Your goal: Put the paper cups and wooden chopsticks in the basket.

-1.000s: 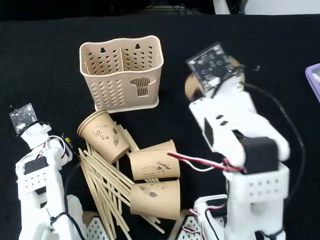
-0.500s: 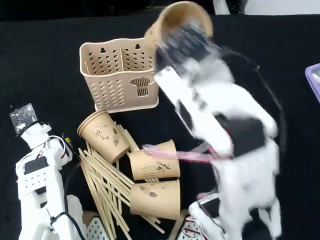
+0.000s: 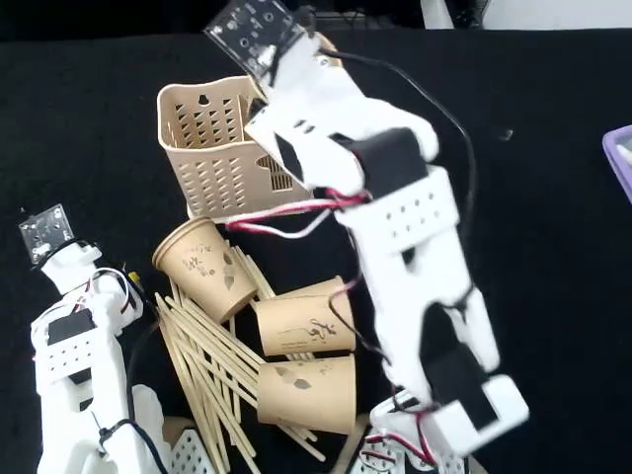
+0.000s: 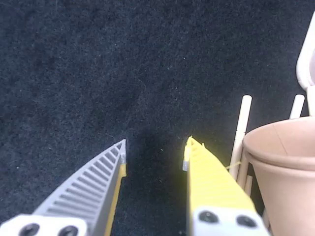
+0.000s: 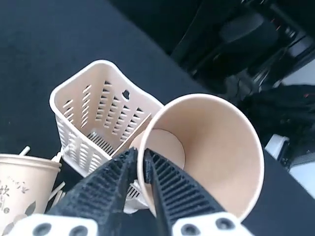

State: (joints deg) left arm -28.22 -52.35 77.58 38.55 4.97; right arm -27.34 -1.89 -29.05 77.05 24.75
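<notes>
Nearest, the pale wooden chopsticks (image 3: 202,365) and three brown paper cups (image 3: 301,324) are found lying in a heap on the black bench (image 3: 553,197). The left claw (image 4: 156,147) is held released beside them. Farther off, a fourth paper cup (image 5: 206,147) is pinched at its rim by the right claw (image 5: 141,152), close to the beige perforated plastic basket (image 5: 93,108). Nothing is seen inside the basket. Almost the whole task is judged to be left.

From where I stand, the beige slotted plastic basket (image 3: 212,148) sits toward the back of the black cloth table (image 3: 553,257). Just in front of it, three brown paper cups (image 3: 301,321) lie across a fan of pale wooden chopsticks (image 3: 202,370). The right gripper (image 5: 140,156) pinches a fourth paper cup (image 5: 206,147) by its rim, up beside the basket's top. The left gripper (image 4: 155,150), jaws apart, hangs over bare cloth just beside the chopsticks.
</notes>
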